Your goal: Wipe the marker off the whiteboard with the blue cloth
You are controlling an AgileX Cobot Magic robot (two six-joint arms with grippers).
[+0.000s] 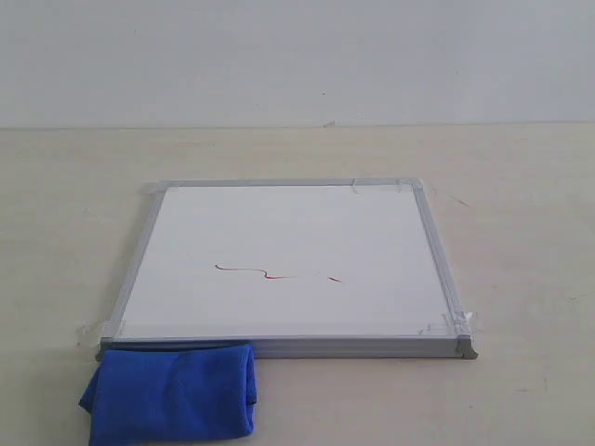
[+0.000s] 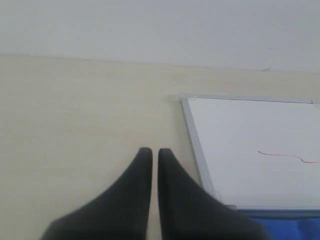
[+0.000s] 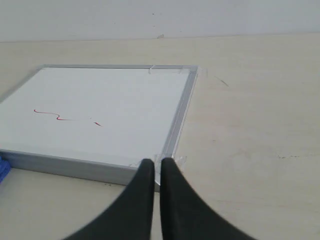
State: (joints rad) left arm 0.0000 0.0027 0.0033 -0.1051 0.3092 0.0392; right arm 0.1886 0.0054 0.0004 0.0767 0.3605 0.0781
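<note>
The whiteboard (image 1: 288,232) lies flat on the table, silver-framed with tape at its corners. A thin wavy red marker line (image 1: 256,271) with a short separate dash crosses its lower middle; it also shows as the marker line (image 2: 282,156) and the marker line (image 3: 52,115). The blue cloth (image 1: 172,392) lies bunched on the table against the board's near left corner. Neither arm appears in the exterior view. My left gripper (image 2: 151,151) is shut and empty, above bare table beside the board's left edge. My right gripper (image 3: 154,162) is shut and empty, over the board's near right corner.
The pale wooden table (image 1: 521,232) extends on all sides of the board. A plain white wall (image 1: 297,56) stands behind its far edge. A slice of the blue cloth (image 2: 295,229) shows at the corner of the left wrist view.
</note>
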